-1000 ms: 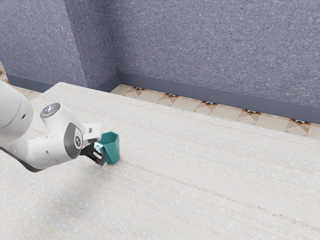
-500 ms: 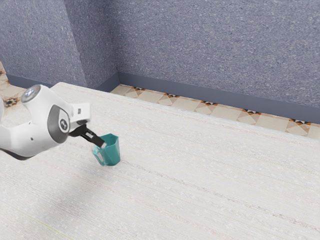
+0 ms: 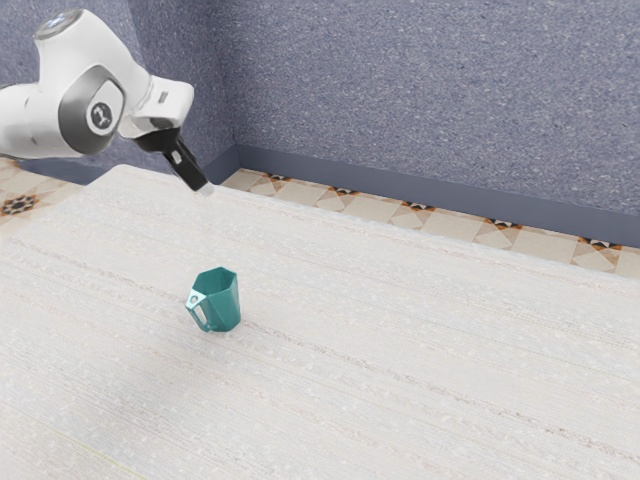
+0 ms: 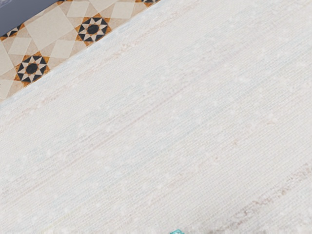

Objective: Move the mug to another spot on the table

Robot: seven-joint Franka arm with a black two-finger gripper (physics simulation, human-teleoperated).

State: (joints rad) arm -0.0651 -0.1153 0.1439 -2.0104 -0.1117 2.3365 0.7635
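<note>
Sitting upright on the table (image 3: 420, 340), teal mug (image 3: 216, 300) alone; gripper (image 3: 198, 183) hangs well apart toward the exterior view's upper left.
Mug long axis vertical, mouth up, handle facing the exterior view's lower left; gripper's spread unreadable from this side-on angle.

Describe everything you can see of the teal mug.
The mug is teal, with flat faceted sides that narrow from a wide open rim to a smaller base. It looks like smooth glazed ceramic or plastic. Its handle, paler on its outer face, points toward the exterior view's lower left. It stands upright on the pale table, which alone touches it. The end effector hangs well above it, apart.
</note>
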